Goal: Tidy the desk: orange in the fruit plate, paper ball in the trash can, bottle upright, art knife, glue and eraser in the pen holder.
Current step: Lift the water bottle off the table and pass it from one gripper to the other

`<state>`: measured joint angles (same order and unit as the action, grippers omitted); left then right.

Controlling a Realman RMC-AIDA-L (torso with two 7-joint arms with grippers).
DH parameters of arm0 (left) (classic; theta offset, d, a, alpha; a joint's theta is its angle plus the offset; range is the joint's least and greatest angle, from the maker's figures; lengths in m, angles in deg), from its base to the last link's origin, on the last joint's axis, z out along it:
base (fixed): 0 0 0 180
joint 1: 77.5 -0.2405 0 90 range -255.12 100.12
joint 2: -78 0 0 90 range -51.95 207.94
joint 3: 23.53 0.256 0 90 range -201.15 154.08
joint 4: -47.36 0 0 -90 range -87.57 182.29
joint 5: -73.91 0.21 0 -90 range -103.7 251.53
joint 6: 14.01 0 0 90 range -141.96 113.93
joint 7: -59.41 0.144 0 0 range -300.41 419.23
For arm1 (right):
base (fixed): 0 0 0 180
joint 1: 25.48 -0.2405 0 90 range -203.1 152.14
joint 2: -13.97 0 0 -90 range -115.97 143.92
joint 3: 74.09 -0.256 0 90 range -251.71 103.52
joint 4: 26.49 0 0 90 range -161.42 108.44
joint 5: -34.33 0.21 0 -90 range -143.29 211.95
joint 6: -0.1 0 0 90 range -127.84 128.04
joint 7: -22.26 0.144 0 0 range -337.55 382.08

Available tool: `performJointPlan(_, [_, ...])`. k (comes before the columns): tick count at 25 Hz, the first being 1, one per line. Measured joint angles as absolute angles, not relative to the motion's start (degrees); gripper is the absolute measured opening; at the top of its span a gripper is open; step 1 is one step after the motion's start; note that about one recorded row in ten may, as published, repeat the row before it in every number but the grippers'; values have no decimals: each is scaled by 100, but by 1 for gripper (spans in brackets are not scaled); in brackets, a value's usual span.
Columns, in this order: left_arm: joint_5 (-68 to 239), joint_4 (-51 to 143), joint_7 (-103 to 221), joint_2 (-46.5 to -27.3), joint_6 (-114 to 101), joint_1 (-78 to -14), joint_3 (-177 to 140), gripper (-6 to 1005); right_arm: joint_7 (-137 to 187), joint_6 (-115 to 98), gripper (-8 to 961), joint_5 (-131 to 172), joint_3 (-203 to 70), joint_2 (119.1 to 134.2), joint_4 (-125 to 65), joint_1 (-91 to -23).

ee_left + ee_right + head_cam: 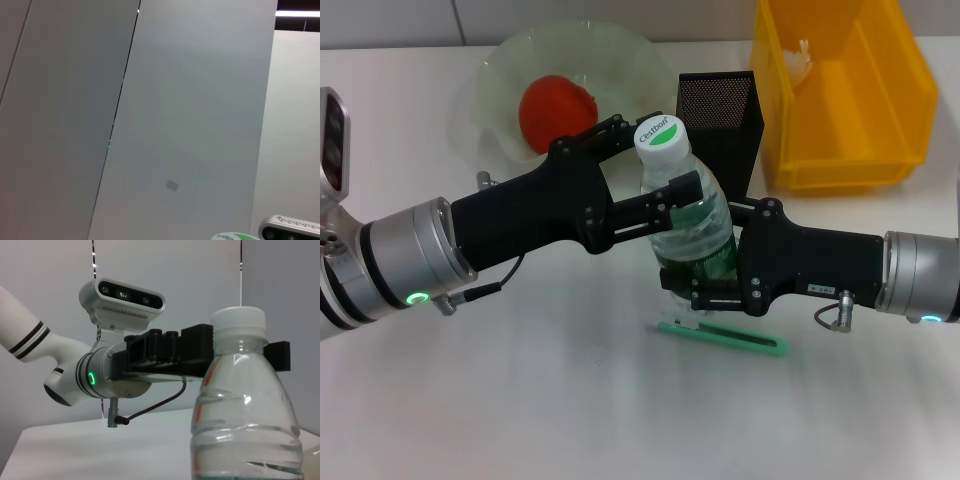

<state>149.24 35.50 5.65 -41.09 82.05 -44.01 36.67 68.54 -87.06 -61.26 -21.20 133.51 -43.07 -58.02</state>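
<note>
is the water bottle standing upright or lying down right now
Upright: the water bottle stands with its white-and-green cap on top, held between the left gripper at its upper body and the right gripper lower down.

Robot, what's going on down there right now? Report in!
Both grippers, left and right, shut on bottle, upright. Orange in plate. Green knife lies beside bottle's base.

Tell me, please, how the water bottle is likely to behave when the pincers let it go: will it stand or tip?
The bottle stands upright and looks mostly full, so it is probably bottom-heavy enough to stand. Its clear plastic wall looks thin, so it may dent under the squeeze of the left pincer and the right pincer. Being tall and narrow, it could tip if nudged on release.
</note>
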Motion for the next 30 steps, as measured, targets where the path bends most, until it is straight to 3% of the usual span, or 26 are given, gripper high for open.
performJointPlan(28, [14914,3550,555,-4109,8185,-4370,3667,730,6824,-8700,761,-6133,-2118,13351,-4302,-5826])
performJointPlan(30, [14915,3550,532,-4109,8177,-4360,3667,600,6823,-8700,761,-6135,-2119,13351,-4302,-5827])
